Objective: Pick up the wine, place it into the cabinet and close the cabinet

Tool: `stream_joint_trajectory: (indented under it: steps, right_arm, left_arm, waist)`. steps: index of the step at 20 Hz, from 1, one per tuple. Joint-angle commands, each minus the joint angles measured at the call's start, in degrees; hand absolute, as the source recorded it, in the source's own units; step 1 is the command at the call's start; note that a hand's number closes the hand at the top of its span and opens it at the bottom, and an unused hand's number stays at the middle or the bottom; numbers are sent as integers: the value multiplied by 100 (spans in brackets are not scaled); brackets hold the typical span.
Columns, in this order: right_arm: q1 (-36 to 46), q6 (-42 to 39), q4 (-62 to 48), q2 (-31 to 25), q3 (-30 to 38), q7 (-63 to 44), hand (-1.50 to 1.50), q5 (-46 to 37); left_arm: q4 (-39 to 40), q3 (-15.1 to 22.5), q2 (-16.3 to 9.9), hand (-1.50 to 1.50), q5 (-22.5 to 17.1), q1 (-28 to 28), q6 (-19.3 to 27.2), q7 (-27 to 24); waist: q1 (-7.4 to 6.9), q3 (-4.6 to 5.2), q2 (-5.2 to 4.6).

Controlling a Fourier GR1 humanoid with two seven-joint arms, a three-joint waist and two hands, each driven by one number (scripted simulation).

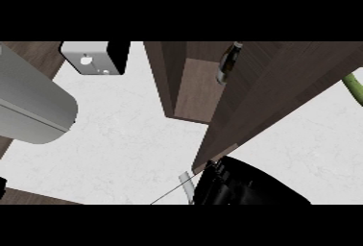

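Wine (227, 65) is the item under review: we record a dark bottle standing inside the cabinet (191, 96), against the inner right wall, neck toward the top of the head view. We take the cabinet as our landmark throughout. It is a dark wooden box resting on the white tabletop (120, 139), its interior a lighter brown. Its door (276, 91) stands open, swung out on the cabinet's right side as a long dark panel that runs down toward the lower edge of the view.

At the lower end of that door we note the right hand (241, 185), a black mass just below and against the door's bottom corner. We cannot tell whether its fingers are spread, pressed together or pinching anything; they are not distinguishable.

At the lower left edge of the view, well apart from the cabinet, a small dark sliver shows that we cannot identify.

Left of the cabinet, near the top edge, we see a white and black appliance (92, 56). Farther left lies a large grey rounded object (32, 103). Right of the cabinet door, at the view's edge, a green stalk-like item (353, 86) lies on the tabletop.
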State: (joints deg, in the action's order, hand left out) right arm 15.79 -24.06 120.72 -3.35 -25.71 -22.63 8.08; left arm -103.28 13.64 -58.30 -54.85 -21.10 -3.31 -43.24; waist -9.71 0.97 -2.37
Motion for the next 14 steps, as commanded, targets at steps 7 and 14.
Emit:
stream_joint_trajectory:
  steps: [7,14]
  right_arm:
    - [2369,1345,-2050,330,573,-172,150,-834]
    - [3798,1879,-3700,334,1099,-138,150,-928]
  left_arm:
    - [-32,12,-22,150,-37,300,-90,150]
    - [54,94,33,150,63,440,-177,149]
  waist:
    - [-318,-21,-76]
    - [-479,-24,-166]
